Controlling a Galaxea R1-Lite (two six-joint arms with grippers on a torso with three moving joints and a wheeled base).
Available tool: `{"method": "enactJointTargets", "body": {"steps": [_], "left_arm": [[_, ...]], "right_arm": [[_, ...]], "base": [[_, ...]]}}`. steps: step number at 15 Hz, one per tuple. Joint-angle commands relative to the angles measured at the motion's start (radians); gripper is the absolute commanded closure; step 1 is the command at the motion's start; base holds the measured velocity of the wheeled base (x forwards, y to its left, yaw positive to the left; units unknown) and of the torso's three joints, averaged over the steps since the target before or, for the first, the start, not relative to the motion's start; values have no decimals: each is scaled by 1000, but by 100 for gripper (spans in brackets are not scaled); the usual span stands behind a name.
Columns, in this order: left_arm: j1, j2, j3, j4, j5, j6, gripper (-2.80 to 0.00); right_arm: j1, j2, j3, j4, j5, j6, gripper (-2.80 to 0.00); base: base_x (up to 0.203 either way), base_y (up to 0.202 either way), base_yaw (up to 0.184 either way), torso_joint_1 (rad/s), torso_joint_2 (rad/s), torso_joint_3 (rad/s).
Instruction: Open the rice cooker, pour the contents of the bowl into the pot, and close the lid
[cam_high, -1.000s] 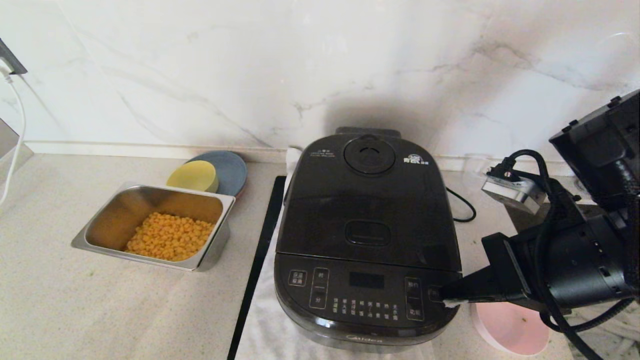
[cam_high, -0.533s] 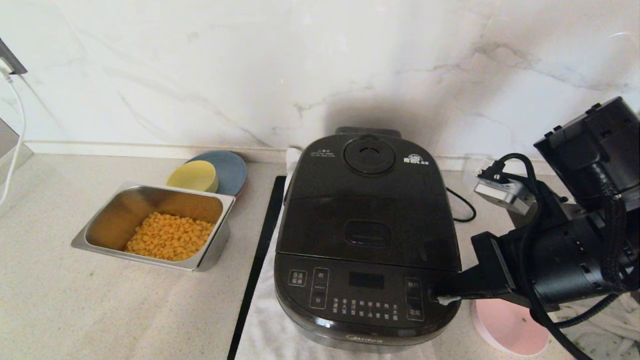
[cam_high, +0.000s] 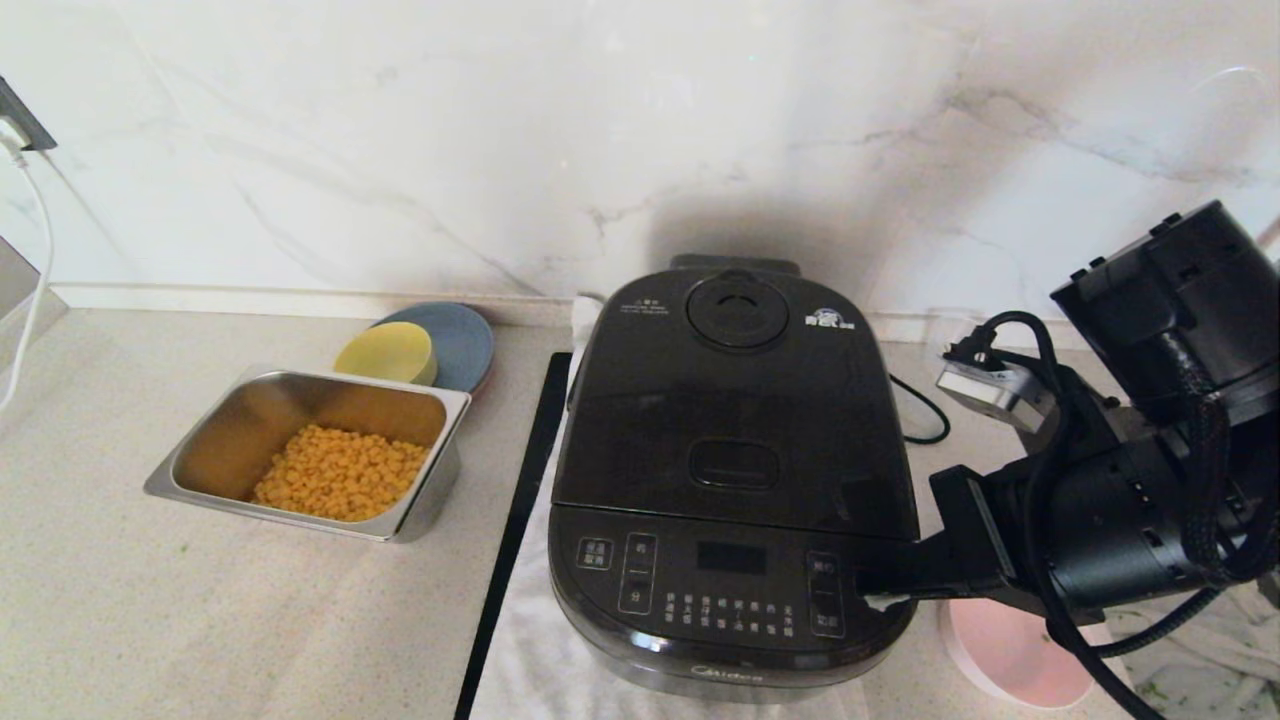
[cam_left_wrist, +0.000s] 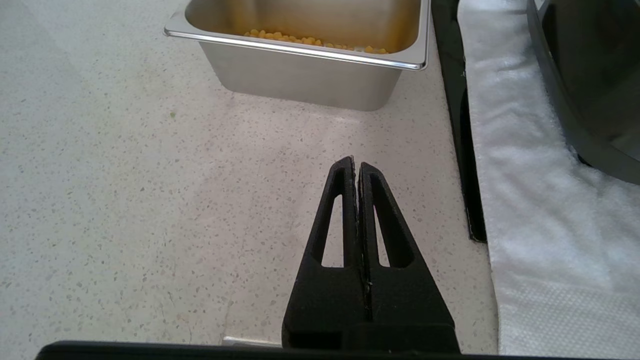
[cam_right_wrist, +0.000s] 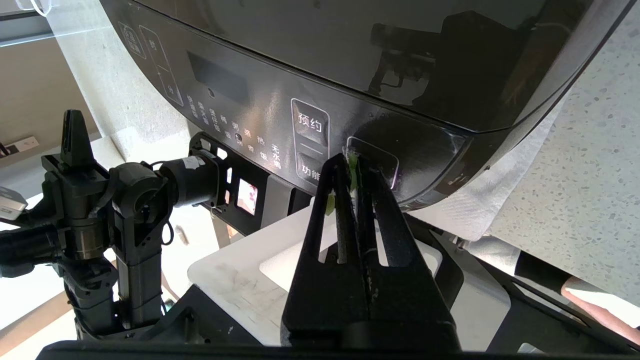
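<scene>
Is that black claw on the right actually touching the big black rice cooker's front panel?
Touching. In the right wrist view, the shut right claw tips sit against a button outline on the black rounded rice cooker panel, with no gap visible.

Bright, even daylight over my counter.
The glossy black lid (cam_high: 735, 400) of my rounded black rice cooker (cam_high: 733, 480) mirrors my closed right gripper (cam_right_wrist: 354, 162) and throws a soft shadow up the white marble wall (cam_high: 600, 140); the rectangular steel tray (cam_left_wrist: 320, 75) glints along its rim, all sharp.
</scene>
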Motion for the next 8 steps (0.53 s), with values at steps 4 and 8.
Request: {"method": "enactJointTargets", "body": {"steps": [4,8], "left_arm": [[0,-1,8,0,0,0,0],[0,-1,8,0,0,0,0]], "right_arm": [[0,20,3,4,0,4,0],[0,25,12,2,2,2,0]], "base": [[0,0,0,0,0,0],[0,0,0,0,0,0]]}}
